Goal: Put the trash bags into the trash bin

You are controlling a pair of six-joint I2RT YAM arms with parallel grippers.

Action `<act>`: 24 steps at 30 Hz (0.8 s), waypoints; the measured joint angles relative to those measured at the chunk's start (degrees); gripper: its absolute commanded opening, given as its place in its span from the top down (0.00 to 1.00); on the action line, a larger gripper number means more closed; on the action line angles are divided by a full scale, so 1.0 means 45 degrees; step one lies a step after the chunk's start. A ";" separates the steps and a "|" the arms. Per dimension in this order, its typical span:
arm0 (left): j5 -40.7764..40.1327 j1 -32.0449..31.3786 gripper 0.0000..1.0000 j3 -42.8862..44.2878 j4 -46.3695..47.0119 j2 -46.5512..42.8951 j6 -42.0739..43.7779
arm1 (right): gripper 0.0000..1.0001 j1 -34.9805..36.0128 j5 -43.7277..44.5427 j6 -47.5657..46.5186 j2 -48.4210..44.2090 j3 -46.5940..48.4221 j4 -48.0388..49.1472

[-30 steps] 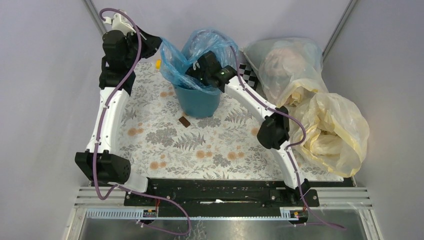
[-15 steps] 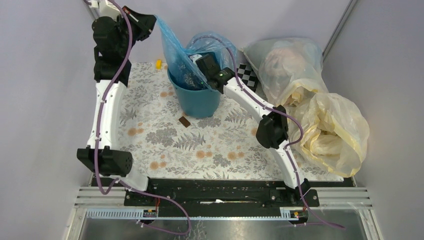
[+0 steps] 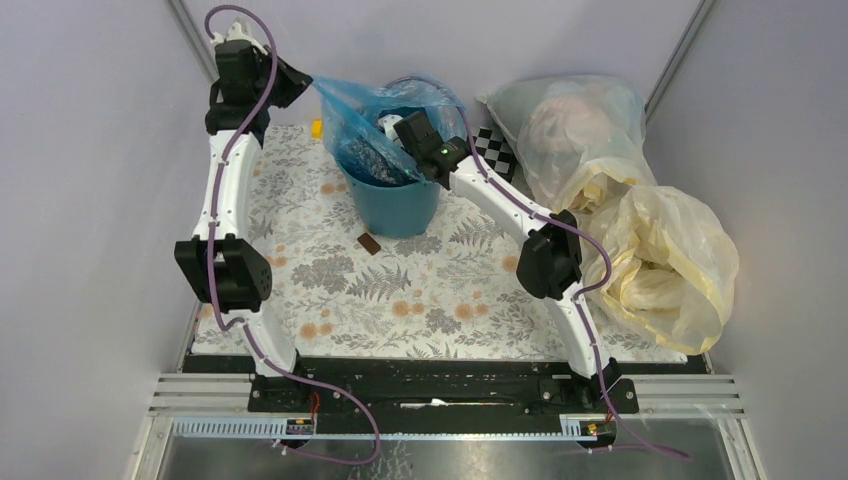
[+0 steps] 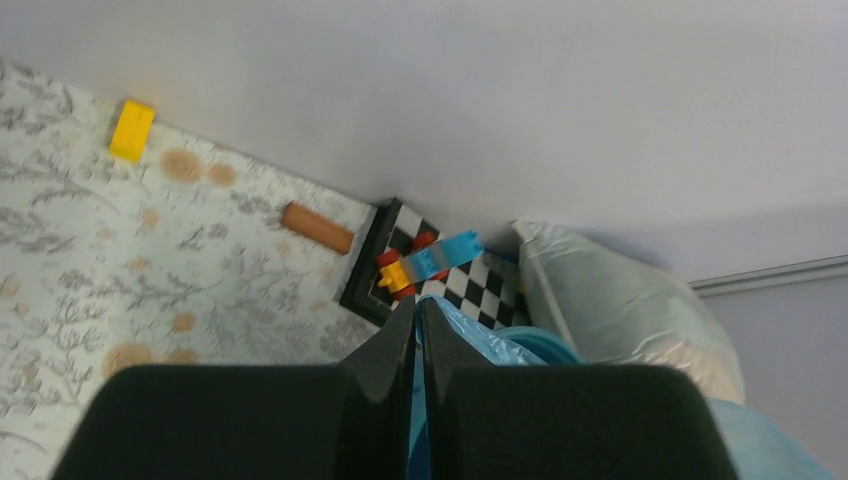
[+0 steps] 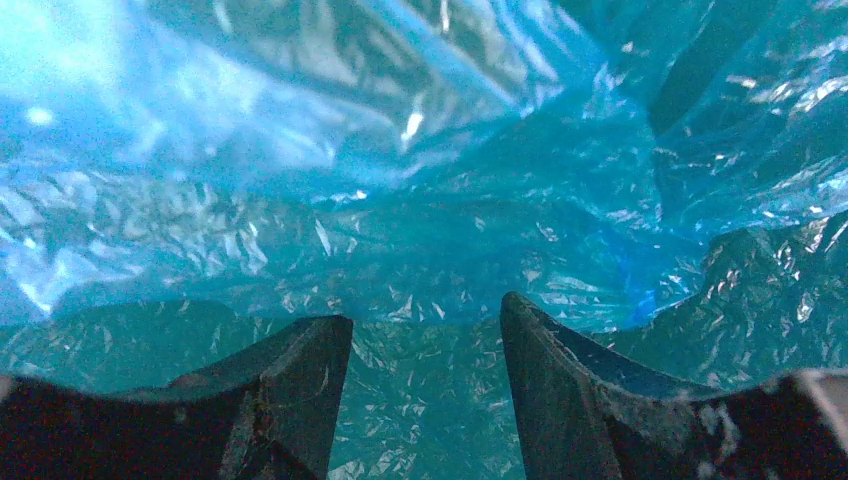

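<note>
Top external view: the blue trash bag (image 3: 365, 110) sits mouth-up in the teal trash bin (image 3: 400, 205) at upper centre of the frame, on the flower-patterned counter (image 3: 420, 290), its film rising above the bin's rim. One corner of the bag is drawn out to a taut point toward the upper left, where the left jaws, held high near the counter's far edge, are closed on it. The right arm reaches up from the lower right, and the right jaws dip into the bag's mouth over the bin. A small brown piece (image 3: 369, 244) lies just below and left of the bin. A clear stuffed bag (image 3: 570, 125) and pale-yellow bags (image 3: 665, 260) are heaped along the right side. Left wrist view: the two dark fingers (image 4: 385, 350) meet almost tip to tip at lower centre, with a thin strip of blue film pinched between them that spreads out just past the tips. Beyond lie a checkerboard tile (image 4: 470, 285) carrying toy bricks (image 4: 430, 262), a brown cylinder (image 4: 316, 228) and a yellow block (image 4: 131, 130). Right wrist view: the fingers (image 5: 300, 370) stand well apart at the bottom edge, gripping nothing. Crinkled blue film fills the frame ahead of and between them, and contact with the tips cannot be told.
</note>
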 measured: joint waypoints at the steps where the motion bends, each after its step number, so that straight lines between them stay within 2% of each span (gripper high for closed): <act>1: -0.0039 0.0005 0.91 -0.0209 -0.0063 0.0029 0.0034 | 0.36 0.0000 0.0005 -0.0024 -0.0010 -0.0005 -0.0005; 5: -0.0228 0.0005 0.82 -0.1865 0.0141 -0.0393 0.0112 | 0.36 0.0000 0.0010 0.0024 -0.0024 -0.0005 0.0000; 7: -0.0330 -0.0005 0.74 -0.2968 0.0233 -0.0962 0.0165 | 0.36 0.0000 0.0015 0.0136 -0.0029 -0.0005 0.0000; 9: -0.0515 0.0005 0.58 -0.3793 0.0151 -0.1656 0.0316 | 0.36 0.0000 0.0010 0.0262 -0.0029 -0.0005 0.0000; 11: -0.0670 0.0019 0.34 -0.4313 0.0155 -0.2506 0.0500 | 0.36 0.0000 -0.0015 0.0374 -0.0029 -0.0005 0.0000; 13: -0.0719 0.0034 0.15 -0.4915 0.0510 -0.3755 0.0612 | 0.36 0.0000 -0.0039 0.0476 -0.0029 -0.0005 0.0000; 15: -0.0661 0.0044 0.04 -0.5595 0.1180 -0.5042 0.0811 | 0.36 0.0000 -0.0063 0.0559 -0.0029 0.0000 0.0000; 17: -0.0316 0.0044 0.01 -0.6688 0.2526 -0.6635 0.0840 | 0.36 -0.0005 -0.0151 0.0636 -0.0029 0.0005 -0.0005; 20: 0.0656 0.0044 0.03 -0.7660 0.4405 -0.8199 0.1127 | 0.36 -0.0005 -0.0272 0.0699 -0.0029 0.0097 -0.0053; 24: 0.2157 -0.0248 0.18 -0.7630 0.6086 -0.8325 0.2011 | 0.36 -0.0010 -0.0374 0.0782 -0.0029 0.0228 -0.0044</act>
